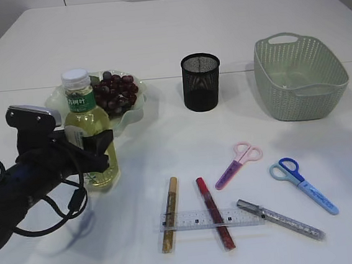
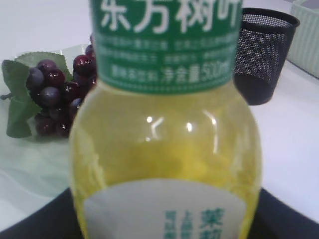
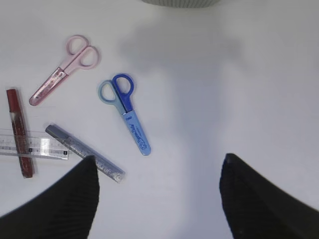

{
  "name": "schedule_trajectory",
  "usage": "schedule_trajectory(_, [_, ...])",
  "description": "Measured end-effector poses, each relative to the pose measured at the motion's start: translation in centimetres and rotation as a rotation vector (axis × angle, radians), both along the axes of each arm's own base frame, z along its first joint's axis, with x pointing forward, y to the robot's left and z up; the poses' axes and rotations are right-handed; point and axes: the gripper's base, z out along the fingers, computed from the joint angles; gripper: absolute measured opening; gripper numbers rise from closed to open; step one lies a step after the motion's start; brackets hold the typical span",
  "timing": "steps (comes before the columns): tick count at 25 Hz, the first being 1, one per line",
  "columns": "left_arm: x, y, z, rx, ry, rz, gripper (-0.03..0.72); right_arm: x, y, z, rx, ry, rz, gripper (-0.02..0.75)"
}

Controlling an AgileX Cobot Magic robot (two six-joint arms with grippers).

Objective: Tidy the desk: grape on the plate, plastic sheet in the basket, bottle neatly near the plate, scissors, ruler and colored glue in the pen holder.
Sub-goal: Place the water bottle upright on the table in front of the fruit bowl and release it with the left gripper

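Note:
My left gripper (image 1: pixel 100 149) is shut on the bottle (image 1: pixel 87 115) of yellow drink, which is upright just in front of the plate (image 1: pixel 138 110); the bottle (image 2: pixel 164 134) fills the left wrist view. The grape bunch (image 1: pixel 117 92) lies on the plate. On the table lie pink scissors (image 1: pixel 238 163), blue scissors (image 1: pixel 303 185), a clear ruler (image 1: pixel 212 218) and gold (image 1: pixel 169 214), red (image 1: pixel 215 214) and silver glue sticks (image 1: pixel 281 220). My right gripper (image 3: pixel 158 172) hangs open over bare table right of the blue scissors (image 3: pixel 127 112). No plastic sheet shows.
The black mesh pen holder (image 1: pixel 201 81) stands at the middle back and the green basket (image 1: pixel 301 76) at the back right. The ruler lies across the gold and red glue sticks. My left arm's cables trail at the table's front left.

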Motion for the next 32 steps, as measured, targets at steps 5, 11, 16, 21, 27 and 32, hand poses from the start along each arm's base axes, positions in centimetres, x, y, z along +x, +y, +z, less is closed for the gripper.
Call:
schedule_trajectory(5, [0.3,0.1,-0.2,-0.011,-0.019,0.027,0.491,0.0,0.0,0.0,0.000,0.000,0.000,0.585])
schedule_trajectory(11, [0.3,0.1,0.2,-0.008,-0.034,0.026,0.615,0.0,0.0,0.0,-0.002,0.000,0.000,0.585])
schedule_trajectory(16, [0.4,0.0,2.1,-0.021,-0.093,0.012,0.638,0.0,0.0,0.0,-0.002,0.002,0.000,0.585])
schedule_trajectory(21, [0.3,-0.1,4.6,-0.045,-0.165,0.003,0.638,0.0,0.0,0.0,-0.002,0.002,0.002,0.585])
schedule_trajectory(27, [-0.5,-0.1,9.8,-0.076,-0.295,-0.033,0.601,0.0,0.0,0.0,-0.002,0.002,0.002,0.585])
schedule_trajectory(32, [-1.8,0.8,12.9,-0.053,-0.207,0.010,0.566,0.0,0.0,0.0,-0.002,0.002,0.002,0.585])
